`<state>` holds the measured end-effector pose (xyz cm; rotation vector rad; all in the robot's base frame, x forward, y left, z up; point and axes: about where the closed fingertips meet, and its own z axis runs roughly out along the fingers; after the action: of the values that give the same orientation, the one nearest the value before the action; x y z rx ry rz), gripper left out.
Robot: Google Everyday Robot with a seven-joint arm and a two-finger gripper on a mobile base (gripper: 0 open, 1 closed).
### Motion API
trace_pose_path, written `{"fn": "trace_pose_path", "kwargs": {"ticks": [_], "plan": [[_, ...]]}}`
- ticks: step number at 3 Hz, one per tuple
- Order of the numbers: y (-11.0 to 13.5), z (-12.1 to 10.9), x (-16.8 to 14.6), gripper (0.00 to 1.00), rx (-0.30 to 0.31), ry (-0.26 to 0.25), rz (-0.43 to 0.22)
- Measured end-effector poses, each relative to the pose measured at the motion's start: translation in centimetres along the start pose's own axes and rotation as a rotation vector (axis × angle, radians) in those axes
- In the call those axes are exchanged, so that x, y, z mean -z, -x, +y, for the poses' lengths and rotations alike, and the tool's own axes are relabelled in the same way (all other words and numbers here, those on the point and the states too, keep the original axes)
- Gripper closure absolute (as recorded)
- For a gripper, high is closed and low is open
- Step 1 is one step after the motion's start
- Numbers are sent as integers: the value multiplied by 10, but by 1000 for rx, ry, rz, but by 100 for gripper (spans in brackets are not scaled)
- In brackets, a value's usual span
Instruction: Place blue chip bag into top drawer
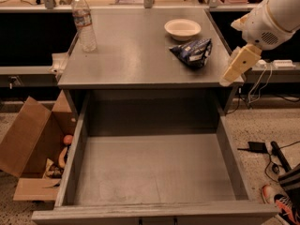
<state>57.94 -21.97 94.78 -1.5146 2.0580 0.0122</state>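
Camera view: gripper (238, 65) hovering at the right edge of the cabinet top (131, 55), open or closed impossible to tell, blue chip bag (192, 52) lying near, leftward in view, behind the open, bare top drawer (154, 168).

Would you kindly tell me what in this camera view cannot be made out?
- blue chip bag: lies on the counter; its print is too small to read.
- top drawer: open; its front panel is cut off by the bottom edge.
- cardboard box: contents partly hidden by the drawer's left wall.
- gripper: at the counter's right edge, beside the bag; its arm is cut off by the right edge.
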Motion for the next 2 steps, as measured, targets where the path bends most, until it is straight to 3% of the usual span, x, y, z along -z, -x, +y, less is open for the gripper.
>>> {"fn": "trace_pose_path", "kwargs": {"ticks": [1, 2], "plan": [[6, -28, -33, 0, -17, 2, -51], [18, -50, -69, 0, -5, 40, -84]]}}
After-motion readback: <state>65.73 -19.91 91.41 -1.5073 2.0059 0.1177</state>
